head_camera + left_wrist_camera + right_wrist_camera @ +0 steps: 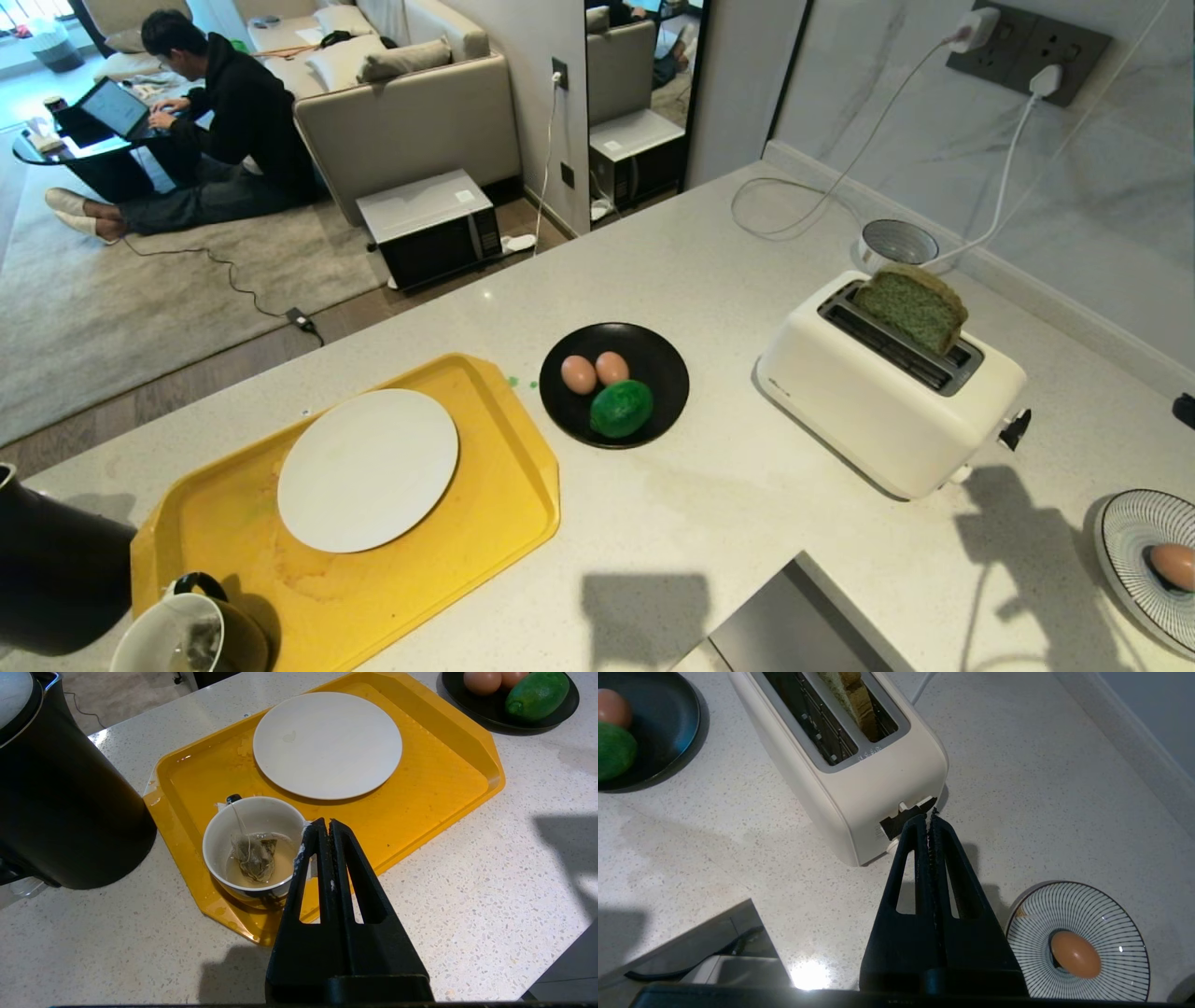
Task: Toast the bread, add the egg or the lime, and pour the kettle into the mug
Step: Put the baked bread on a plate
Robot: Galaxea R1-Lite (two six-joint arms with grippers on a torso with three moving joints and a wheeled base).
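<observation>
Right gripper [930,817] clenched, empty, tips by your toaster [887,392] lever [908,817] | bread [910,306] sits high in the far slot | risk: your tips slip off the lever, nudging the toaster along the bench [747,523] | left gripper [325,823] clenched beside mug [254,847].

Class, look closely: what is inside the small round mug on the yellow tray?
Inside the small round mug, white within, a wet grey-brown tea bag lies in shallow pale liquid, its string running over the rim. The mug's bottom beneath the bag is covered and cannot be seen.
</observation>
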